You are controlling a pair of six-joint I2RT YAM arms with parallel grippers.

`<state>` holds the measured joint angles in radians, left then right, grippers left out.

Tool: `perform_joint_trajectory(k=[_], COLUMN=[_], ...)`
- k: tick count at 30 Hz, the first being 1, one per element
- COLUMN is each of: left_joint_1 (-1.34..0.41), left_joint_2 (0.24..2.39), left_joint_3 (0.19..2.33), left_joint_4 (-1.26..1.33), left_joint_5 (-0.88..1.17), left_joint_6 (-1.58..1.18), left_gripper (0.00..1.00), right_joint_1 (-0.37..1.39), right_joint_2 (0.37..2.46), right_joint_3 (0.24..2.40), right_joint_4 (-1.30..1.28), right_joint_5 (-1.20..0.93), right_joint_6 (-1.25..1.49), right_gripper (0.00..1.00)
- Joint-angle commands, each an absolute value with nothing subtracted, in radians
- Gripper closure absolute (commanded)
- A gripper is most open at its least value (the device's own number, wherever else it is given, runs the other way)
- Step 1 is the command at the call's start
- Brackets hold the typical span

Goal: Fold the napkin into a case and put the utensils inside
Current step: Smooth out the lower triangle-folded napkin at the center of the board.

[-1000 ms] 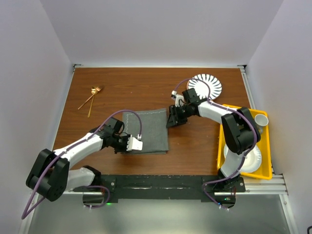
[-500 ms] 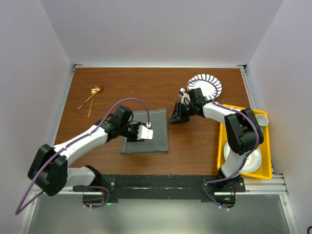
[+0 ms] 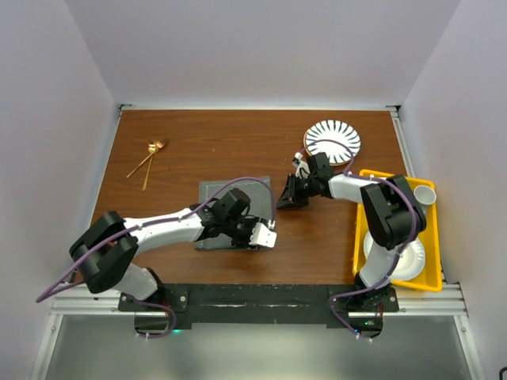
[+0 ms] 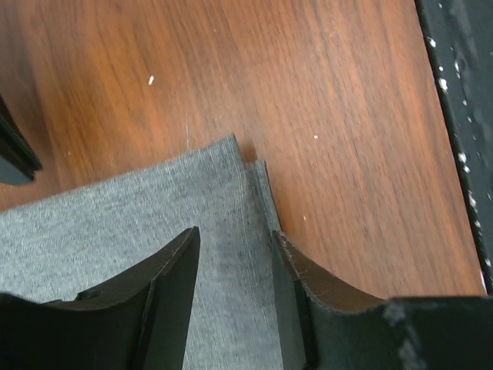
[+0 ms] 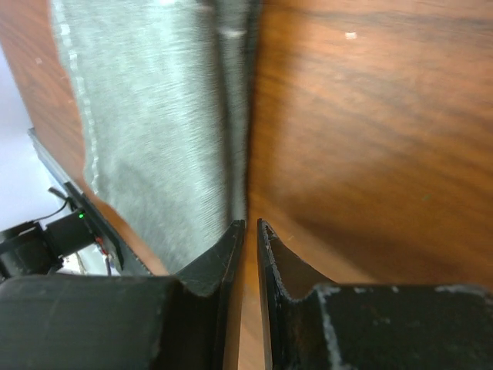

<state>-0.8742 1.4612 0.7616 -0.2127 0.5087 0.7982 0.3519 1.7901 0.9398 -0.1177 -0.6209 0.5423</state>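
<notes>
The dark grey napkin (image 3: pixel 224 195) lies folded flat in the middle of the table, half covered by my left arm. My left gripper (image 3: pixel 266 236) hovers over its near right corner with jaws open. In the left wrist view the fabric (image 4: pixel 139 208) runs under the gap between the fingers (image 4: pixel 235 239), with nothing pinched. My right gripper (image 3: pixel 287 195) sits just off the napkin's far right edge. Its jaws (image 5: pixel 250 225) are closed to a thin slit over bare wood, with the napkin's edge (image 5: pixel 150 131) just to their left. The two gold utensils (image 3: pixel 149 163) lie far left.
A striped plate (image 3: pixel 333 138) lies at the back right behind my right arm. A yellow tray (image 3: pixel 360 229) with white dishes and a cup stands along the right edge. A black rail (image 3: pixel 253 299) borders the near edge. White walls enclose the table.
My left arm swept right across the napkin from its near left side to its near right corner, and its jaws opened. My right gripper drew slightly right off the napkin's edge and closed.
</notes>
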Motion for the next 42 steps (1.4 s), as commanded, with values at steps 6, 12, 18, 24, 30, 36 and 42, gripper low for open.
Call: perform_joint_trajectory(k=[6, 12, 18, 24, 30, 36, 42], left_joint_1=[-0.931, -0.925, -0.841, -0.703, -0.652, -0.640, -0.635], left_joint_2=[1.545, 1.585, 1.634, 1.695, 1.733, 1.749, 1.736], left_joint_3=[0.790, 0.779, 0.833, 0.919, 0.969, 0.974, 0.973], left_joint_4=[-0.109, -0.039, 0.038, 0.066, 0.068, 0.075, 0.071], left_joint_5=[0.442, 0.382, 0.408, 0.468, 0.541, 0.560, 0.560], left_joint_6=[0.749, 0.658, 0.476, 0.292, 0.192, 0.138, 0.137], left_gripper=[0.55, 0.78, 0.96, 1.00, 1.00, 1.00, 1.00], right_joint_1=[0.344, 0.299, 0.245, 0.239, 0.268, 0.334, 0.390], right_joint_2=[1.792, 1.711, 1.683, 1.674, 1.730, 1.772, 1.831], right_joint_3=[0.936, 0.884, 0.896, 0.861, 0.816, 0.801, 0.834], right_joint_4=[-0.087, -0.129, -0.189, -0.138, -0.002, 0.242, 0.262], right_joint_5=[-0.661, -0.686, -0.678, -0.701, -0.736, -0.775, -0.752], right_joint_6=[0.568, 0.551, 0.483, 0.525, 0.644, 0.831, 0.888], right_gripper=[0.83, 0.82, 0.81, 0.78, 0.81, 0.91, 0.99])
